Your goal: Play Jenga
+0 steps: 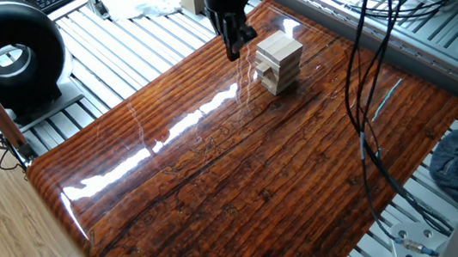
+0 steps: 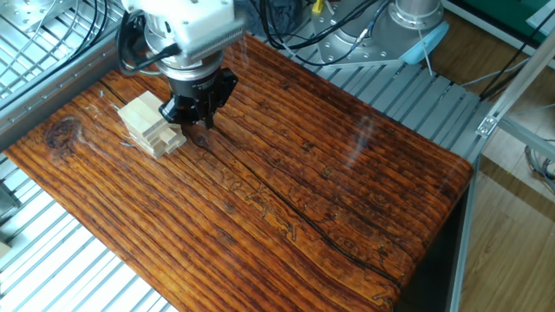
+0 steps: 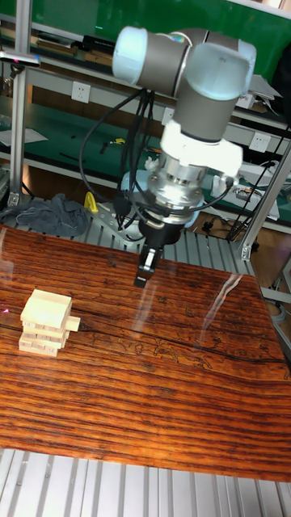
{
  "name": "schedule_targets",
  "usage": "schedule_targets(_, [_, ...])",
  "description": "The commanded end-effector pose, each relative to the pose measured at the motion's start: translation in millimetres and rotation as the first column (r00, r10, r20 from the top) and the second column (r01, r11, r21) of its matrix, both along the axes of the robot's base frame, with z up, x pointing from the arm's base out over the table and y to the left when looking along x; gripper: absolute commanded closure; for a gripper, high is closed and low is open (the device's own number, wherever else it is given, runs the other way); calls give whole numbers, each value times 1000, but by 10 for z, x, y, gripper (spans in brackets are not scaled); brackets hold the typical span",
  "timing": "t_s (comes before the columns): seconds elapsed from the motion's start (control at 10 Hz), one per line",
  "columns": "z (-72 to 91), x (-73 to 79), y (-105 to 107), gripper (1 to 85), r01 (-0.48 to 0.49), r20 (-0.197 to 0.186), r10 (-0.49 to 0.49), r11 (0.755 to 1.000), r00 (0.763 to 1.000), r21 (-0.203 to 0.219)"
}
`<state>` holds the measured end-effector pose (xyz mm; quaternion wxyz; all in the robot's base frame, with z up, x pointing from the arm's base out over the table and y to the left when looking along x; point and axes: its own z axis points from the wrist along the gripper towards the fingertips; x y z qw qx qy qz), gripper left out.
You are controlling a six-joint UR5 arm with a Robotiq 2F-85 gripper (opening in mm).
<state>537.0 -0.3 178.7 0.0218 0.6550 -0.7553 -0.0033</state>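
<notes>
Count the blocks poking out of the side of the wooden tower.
1. A pale wooden block juts from the small tower of pale wooden blocks, on the side facing the gripper, about mid-height. Blocks protruding on far sides may be hidden.
</notes>
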Motion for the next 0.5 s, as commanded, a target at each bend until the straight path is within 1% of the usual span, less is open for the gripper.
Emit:
schedule_targets(0.0, [-126,-102,-177,703,-61,2,61,998,998,14])
schedule_targets(0.1, [-147,-168,-254,560,-56,-11,56,998,998,4])
schedule_targets(0.2, [-165,-210,-300,463,-56,-16,56,998,998,1])
schedule_targets(0.4, [-223,-280,-405,423,-73,-15,73,997,997,-3])
